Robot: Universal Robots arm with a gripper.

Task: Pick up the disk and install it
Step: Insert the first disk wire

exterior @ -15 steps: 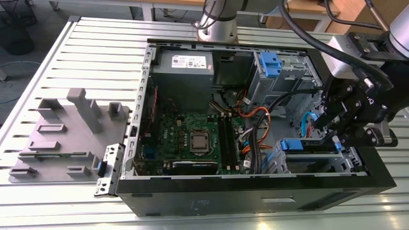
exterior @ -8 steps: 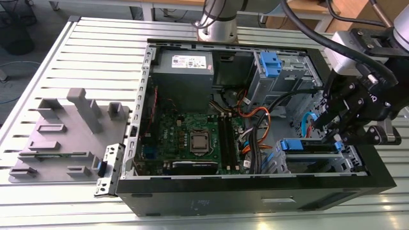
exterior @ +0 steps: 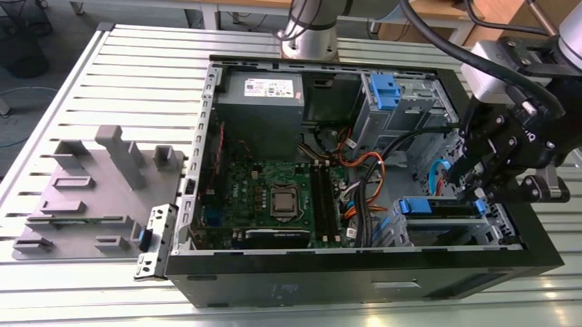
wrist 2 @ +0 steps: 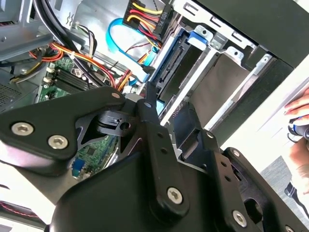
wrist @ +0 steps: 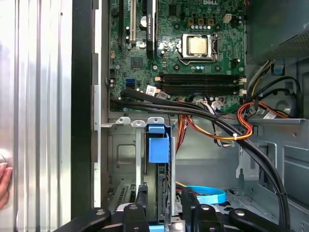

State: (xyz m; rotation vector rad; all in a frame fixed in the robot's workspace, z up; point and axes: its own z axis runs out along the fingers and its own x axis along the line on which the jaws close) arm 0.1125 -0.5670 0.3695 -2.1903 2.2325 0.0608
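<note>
The disk (wrist: 158,159) stands on edge in the drive bay at the case's lower right corner, blue handle (wrist: 158,145) toward the motherboard. In the exterior view the disk (exterior: 443,208) lies inside that bay with its blue handle (exterior: 419,205) showing. My gripper (exterior: 479,199) hangs over the end of the disk away from the handle. In the first wrist view my gripper (wrist: 164,205) straddles the disk, one black finger (wrist: 142,200) on each side, a narrow gap showing at one of them. The second wrist view shows a fingertip (wrist 2: 150,96) beside the bay's blue rail.
The open computer case (exterior: 364,272) lies on a slatted metal table. Black and orange cables (wrist: 212,121) cross just past the bay. A grey cage with a blue latch (exterior: 384,92) and a power-supply box (exterior: 262,92) sit at the back. A grey fixture (exterior: 91,197) stands at the exterior view's left. A hand (wrist: 4,183) is near the table edge.
</note>
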